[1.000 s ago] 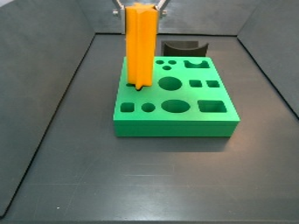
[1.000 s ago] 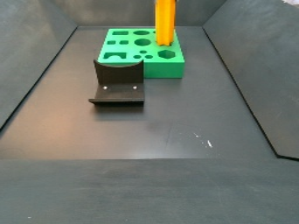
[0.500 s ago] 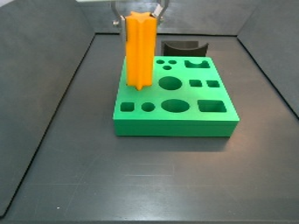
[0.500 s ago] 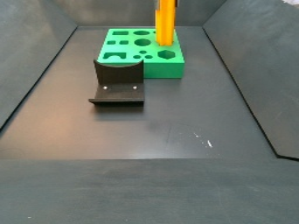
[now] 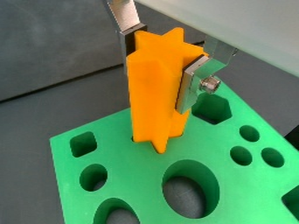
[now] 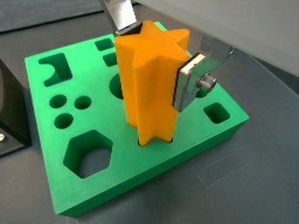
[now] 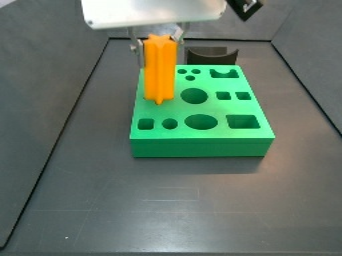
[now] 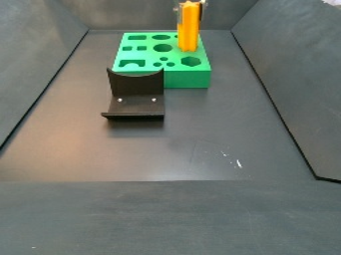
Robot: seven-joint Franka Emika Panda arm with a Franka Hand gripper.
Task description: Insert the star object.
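The star object (image 7: 159, 70) is a tall bright orange ridged prism, standing upright. Its lower end is sunk in a hole at the middle of the left side of the green block (image 7: 201, 146). My gripper (image 7: 160, 42) is shut on its upper part, with the arm's white body right above. In both wrist views the silver fingers (image 5: 195, 77) (image 6: 194, 73) clamp the star object (image 5: 156, 101) (image 6: 147, 92) from two sides over the green block (image 5: 128, 162) (image 6: 128, 175). In a side view the star object (image 8: 189, 28) stands at the middle of the green block's (image 8: 186, 76) right side under my gripper (image 8: 189, 7).
The dark fixture (image 8: 135, 96) stands on the floor just beside the green block, and shows behind it in a side view (image 7: 211, 53). The block's other holes include round, square and hexagonal ones. Dark sloping walls enclose the floor on all sides.
My gripper has come down with the star object. The prism's top is lower and more of its lower end sits inside the block's hole.
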